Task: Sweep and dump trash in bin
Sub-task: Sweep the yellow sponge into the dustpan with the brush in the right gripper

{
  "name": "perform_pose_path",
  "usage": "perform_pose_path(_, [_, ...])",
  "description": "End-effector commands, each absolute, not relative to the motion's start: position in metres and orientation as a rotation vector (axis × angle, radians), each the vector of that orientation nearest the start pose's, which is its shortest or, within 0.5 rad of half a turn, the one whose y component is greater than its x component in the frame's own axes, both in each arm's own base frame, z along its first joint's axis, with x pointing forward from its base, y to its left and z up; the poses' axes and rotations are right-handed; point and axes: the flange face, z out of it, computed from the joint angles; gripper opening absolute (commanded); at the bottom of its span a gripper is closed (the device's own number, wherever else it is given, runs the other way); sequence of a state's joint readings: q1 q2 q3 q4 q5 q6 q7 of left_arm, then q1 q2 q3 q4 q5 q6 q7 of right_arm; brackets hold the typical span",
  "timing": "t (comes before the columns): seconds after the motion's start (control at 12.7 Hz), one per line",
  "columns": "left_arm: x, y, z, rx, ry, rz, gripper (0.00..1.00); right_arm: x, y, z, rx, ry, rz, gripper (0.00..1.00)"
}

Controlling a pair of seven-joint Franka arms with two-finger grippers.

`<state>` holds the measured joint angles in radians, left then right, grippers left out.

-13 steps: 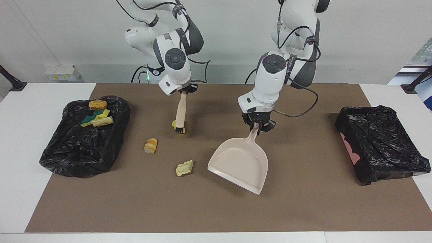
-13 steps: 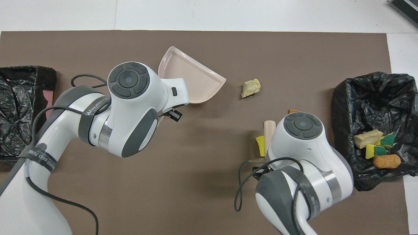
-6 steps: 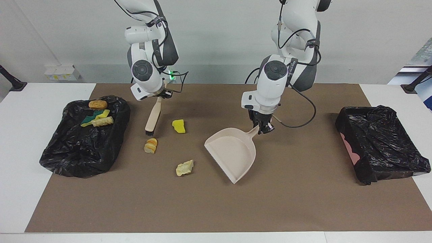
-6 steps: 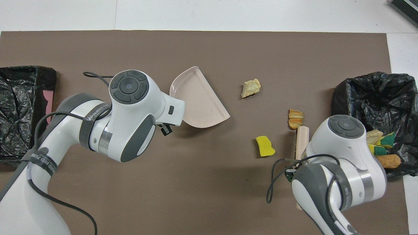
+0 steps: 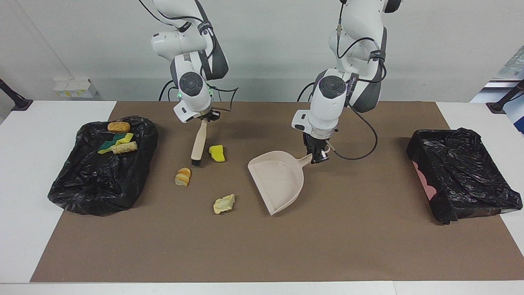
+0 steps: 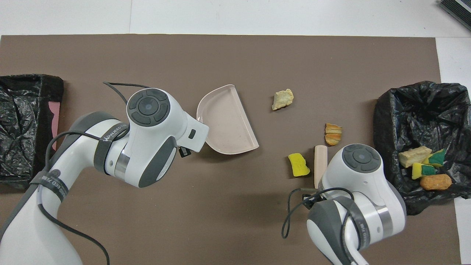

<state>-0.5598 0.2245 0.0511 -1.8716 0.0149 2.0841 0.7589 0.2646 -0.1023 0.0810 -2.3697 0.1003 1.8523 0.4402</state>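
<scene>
The right arm's wrist housing covers the right gripper (image 5: 205, 117) from overhead, along with the upper half of the brush (image 5: 199, 143); in the facing view the gripper is clamped tight on the top of the beige handle, black bristles low over the brown mat (image 5: 262, 254). Whether the bristles touch the mat cannot be made out. The left gripper (image 5: 317, 155) is likewise buried under its arm from overhead; in the facing view it is closed on the handle of the beige dustpan (image 5: 277, 180), whose handle is lost beneath the wrist in the overhead view. Whether the pan's lip rests flat on the mat is not clear.

Four pieces of trash lie in the black-lined bin (image 5: 102, 180) at the right arm's end of the table: an orange-brown lump (image 5: 118, 126), two yellow-and-green sponge chunks (image 5: 116, 140) and a tan lump (image 5: 124, 147). Three more sit on the mat between that bin and the dustpan: a yellow sponge chunk (image 5: 217, 153) just beside the bristles, a striped bread-like lump (image 5: 183, 176) farther from the robots, and a pale tan lump (image 5: 224, 203) farther still.

At the left arm's end a second black-lined bin (image 5: 462, 172) shows a pink patch on its side; the overhead view cuts it off. The mat lies on a white table (image 5: 24, 172) against a pale wall (image 5: 430, 49).
</scene>
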Motion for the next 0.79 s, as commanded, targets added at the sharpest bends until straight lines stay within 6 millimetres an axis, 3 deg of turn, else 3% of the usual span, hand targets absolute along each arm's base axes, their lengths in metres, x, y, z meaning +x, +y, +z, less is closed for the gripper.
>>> perform_pose_path(0.0, [0.513,-0.289,0.391,-2.445,1.893,0.038,0.00,0.408,0.184,0.337,-3.118,0.158,0.657,0.00])
perform_pose_path(0.24, [0.489,-0.292,0.385,-2.390,1.933,0.078,0.00,0.417,0.229,0.332,-3.067,0.150,0.659,0.00])
perform_pose_path(0.47, [0.473,-0.292,0.381,-2.308,1.961,0.102,0.00,0.427,0.296,0.333,-3.029,0.107,0.611,0.00])
perform_pose_path(0.71, [0.470,-0.286,0.378,-2.312,1.958,0.116,0.00,0.438,0.323,0.348,-2.978,0.002,0.592,0.00])
